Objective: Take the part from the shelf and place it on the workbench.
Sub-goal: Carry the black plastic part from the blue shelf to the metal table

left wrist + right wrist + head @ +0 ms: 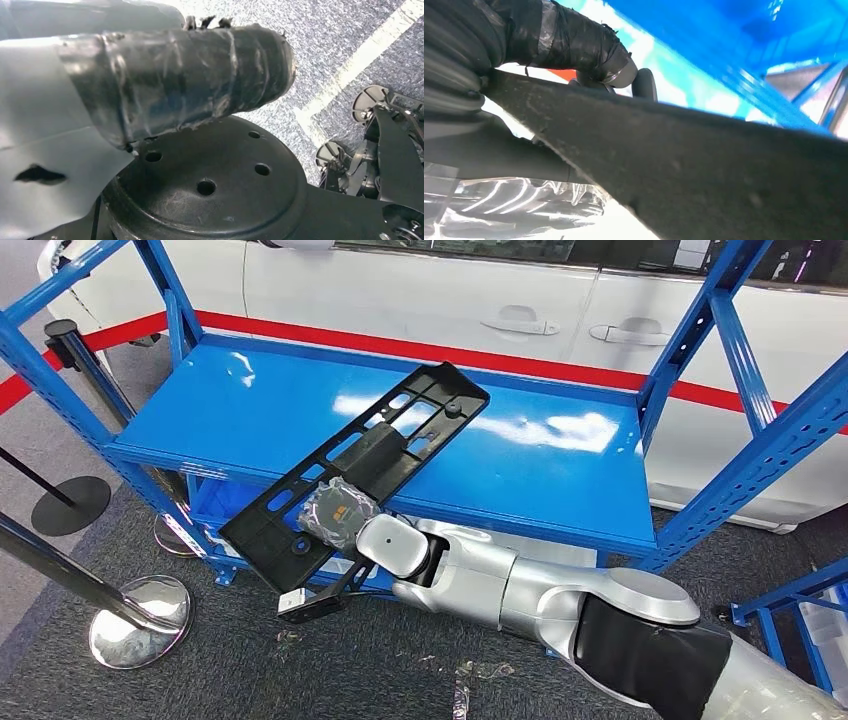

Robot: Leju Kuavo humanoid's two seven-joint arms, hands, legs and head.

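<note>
The right robot hand [338, 512] grips the long black part [350, 475] near its middle, fingers wrapped over the upper face and the thumb below, as the right wrist view confirms. The part lies slanted, its far end at about one o'clock resting over the blue shelf [560, 475] deck, its near end at seven o'clock overhanging the shelf's front edge above the floor. The left robot hand [200, 75] hangs by the robot's body; whether its fingers are apart or curled I cannot tell. The step in hand looks like the lift-off. Next comes drawing the part clear of the blue uprights, keeping it level, then turning toward the worktop.
</note>
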